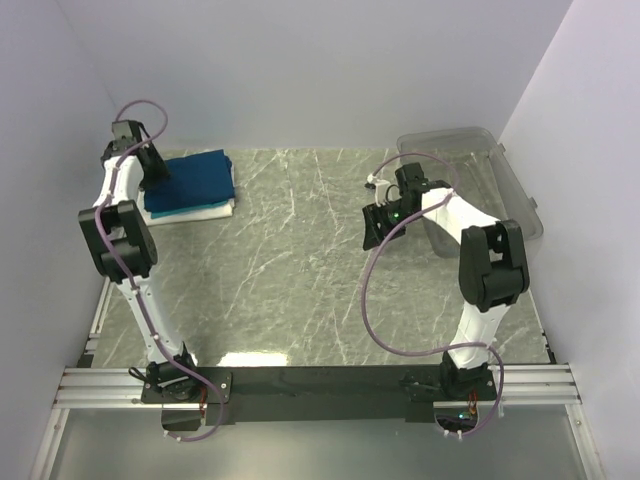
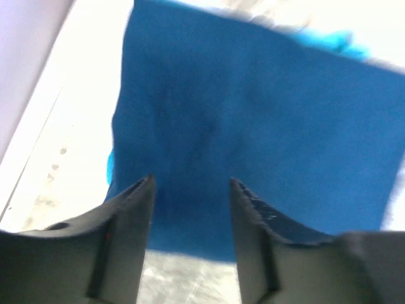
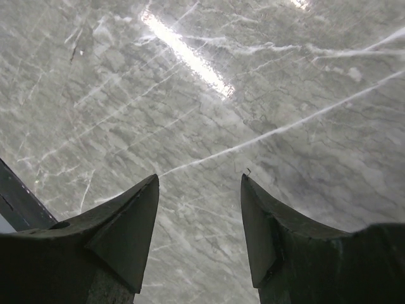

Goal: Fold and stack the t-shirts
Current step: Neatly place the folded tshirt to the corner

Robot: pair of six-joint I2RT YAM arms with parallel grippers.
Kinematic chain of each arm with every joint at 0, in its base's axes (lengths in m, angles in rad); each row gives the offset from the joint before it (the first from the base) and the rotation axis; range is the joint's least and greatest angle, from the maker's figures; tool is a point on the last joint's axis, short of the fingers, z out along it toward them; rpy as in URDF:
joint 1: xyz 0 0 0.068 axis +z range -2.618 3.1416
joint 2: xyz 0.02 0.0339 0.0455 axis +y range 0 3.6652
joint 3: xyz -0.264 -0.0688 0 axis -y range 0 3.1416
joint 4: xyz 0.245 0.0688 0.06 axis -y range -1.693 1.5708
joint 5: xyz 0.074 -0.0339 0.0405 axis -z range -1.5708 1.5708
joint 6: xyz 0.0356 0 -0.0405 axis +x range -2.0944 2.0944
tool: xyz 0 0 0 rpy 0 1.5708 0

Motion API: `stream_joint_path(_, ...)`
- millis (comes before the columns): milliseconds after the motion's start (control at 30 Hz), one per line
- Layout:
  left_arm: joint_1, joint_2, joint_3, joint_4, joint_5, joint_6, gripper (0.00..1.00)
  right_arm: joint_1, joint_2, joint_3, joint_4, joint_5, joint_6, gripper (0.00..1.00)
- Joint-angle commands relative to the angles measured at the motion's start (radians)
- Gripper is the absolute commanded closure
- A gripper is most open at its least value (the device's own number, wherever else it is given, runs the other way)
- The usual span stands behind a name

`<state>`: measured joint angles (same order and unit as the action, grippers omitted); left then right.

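Fingers (image 2: 136, 209) of the left gripper (image 2: 190, 190) are being shown closest to the lens in the left wrist view, dark and blurred. They are being held apart, with an open gap between them, and nothing is being clamped. Ahead of and below both fingertips, a folded blue t-shirt (image 2: 253, 114) is being seen, filling most of the space beyond the fingers. Whether the tips are touching the cloth cannot be told. Far ahead of the right finger, a lighter edge of a teal t-shirt (image 2: 338, 41) is being exposed beneath the blue one. Bare table (image 2: 186, 282) is being shown in the gap near the finger bases, on the near side of the cloth edge.

In the top view, these 2 shirts are being carried on a white t-shirt (image 1: 205, 211), so that 1 stack of 3 is being formed at the far left of the table. The left fingers are being held over the left side of that stack.

Fingers (image 3: 136, 215) of the right gripper (image 3: 199, 183) are likewise being held apart, with nothing between them. Only grey veined marble is being seen ahead of and below these tips, and no cloth is lying near them. A clear plastic bin (image 1: 500, 170) is being shown behind the right gripper, against the right wall, well apart from the stack.
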<state>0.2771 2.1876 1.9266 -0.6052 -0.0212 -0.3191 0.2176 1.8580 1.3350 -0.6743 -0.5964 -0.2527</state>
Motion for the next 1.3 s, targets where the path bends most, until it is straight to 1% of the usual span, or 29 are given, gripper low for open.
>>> stream_joint_path(0,0.002,-0.233,0.039,0.091,0.010,-0.032,0.43,-0.009,-0.106,0.033,-0.031,0.032,-0.046,0.39)
stream_joint_path(33,0.002,-0.277,0.010,0.113,0.013,-0.041,0.38,-0.007,-0.135,0.036,-0.036,0.050,-0.060,0.39)
stream_joint_path(67,0.002,-0.376,-0.027,0.136,0.048,-0.067,0.27,-0.007,-0.152,0.041,-0.041,0.061,-0.069,0.39)
stream_joint_path(100,0.002,-0.432,-0.134,0.166,0.065,-0.081,0.22,-0.009,-0.170,0.043,-0.044,0.075,-0.075,0.39)
stream_joint_path(133,0.005,-0.547,-0.200,0.242,0.087,-0.098,0.10,-0.007,-0.210,0.047,-0.045,0.099,-0.089,0.39)
stream_joint_path(167,0.008,-0.604,-0.342,0.278,0.121,-0.133,0.03,-0.009,-0.233,0.047,-0.053,0.112,-0.097,0.39)
stream_joint_path(200,0.020,-0.662,-0.413,0.313,0.138,-0.155,0.01,-0.012,-0.278,0.049,-0.054,0.121,-0.103,0.39)
stream_joint_path(233,0.028,-0.714,-0.484,0.362,0.148,-0.179,0.01,-0.014,-0.304,0.050,-0.053,0.128,-0.111,0.39)
stream_joint_path(267,0.037,-0.809,-0.608,0.392,0.237,-0.213,0.01,-0.018,-0.328,0.055,-0.053,0.159,-0.115,0.39)
stream_joint_path(300,0.059,-0.851,-0.664,0.410,0.281,-0.222,0.01,-0.023,-0.376,0.059,-0.053,0.171,-0.118,0.38)
stream_joint_path(367,0.060,-0.957,-0.783,0.406,0.335,-0.222,0.01,-0.038,-0.420,0.073,-0.051,0.207,-0.128,0.36)
stream_joint_path(433,0.060,-1.020,-0.840,0.378,0.400,-0.206,0.00,-0.055,-0.491,0.076,-0.028,0.228,-0.125,0.29)
stream_joint_path(467,0.060,-1.087,-0.904,0.369,0.426,-0.190,0.01,-0.064,-0.517,0.072,-0.013,0.260,-0.120,0.25)
stream_joint_path(500,0.059,-1.120,-0.931,0.354,0.463,-0.183,0.00,-0.076,-0.567,0.064,0.033,0.286,-0.106,0.16)
stream_joint_path(533,0.059,-1.149,-0.952,0.337,0.475,-0.172,0.00,-0.081,-0.592,0.049,0.053,0.315,-0.070,0.10)
stream_joint_path(567,0.059,-1.207,-0.984,0.282,0.484,-0.143,0.01,-0.090,-0.614,0.041,0.068,0.343,-0.047,0.02)
stream_joint_path(600,0.057,-1.235,-0.995,0.254,0.486,-0.127,0.01,-0.105,-0.649,0.036,0.091,0.384,-0.016,0.00)
stream_joint_path(633,0.056,-1.296,-1.009,0.237,0.484,-0.106,0.01,-0.118,-0.661,0.035,0.090,0.388,0.030,0.00)
stream_joint_path(667,0.047,-1.327,-1.038,0.198,0.480,-0.097,0.01,-0.135,-0.671,0.038,0.064,0.374,0.041,0.00)
stream_joint_path(700,0.036,-1.351,-1.046,0.171,0.468,-0.086,0.01,-0.148,-0.684,0.042,0.053,0.324,0.058,0.00)
stream_joint_path(733,0.025,-1.382,-1.051,0.147,0.442,-0.075,0.01,-0.182,-0.695,0.035,0.048,0.313,0.073,0.00)
stream_joint_path(833,-0.007,-1.436,-1.081,0.104,0.400,-0.080,0.01,-0.195,-0.749,-0.023,0.076,0.371,0.131,0.01)
stream_joint_path(933,-0.019,-1.441,-1.071,0.094,0.406,-0.092,0.00,-0.198,-0.801,-0.083,0.102,0.469,0.162,0.00)
stream_joint_path(1000,-0.026,-1.437,-1.049,0.084,0.395,-0.090,0.01,-0.201,-0.838,-0.115,0.119,0.495,0.173,0.00)
stream_joint_path(1133,-0.036,-1.422,-1.025,0.079,0.385,-0.095,0.01,-0.210,-0.882,-0.193,0.124,0.489,0.182,0.00)
stream_joint_path(1267,-0.035,-1.418,-1.028,0.088,0.394,-0.103,0.01,-0.212,-0.907,-0.237,0.134,0.480,0.179,0.00)
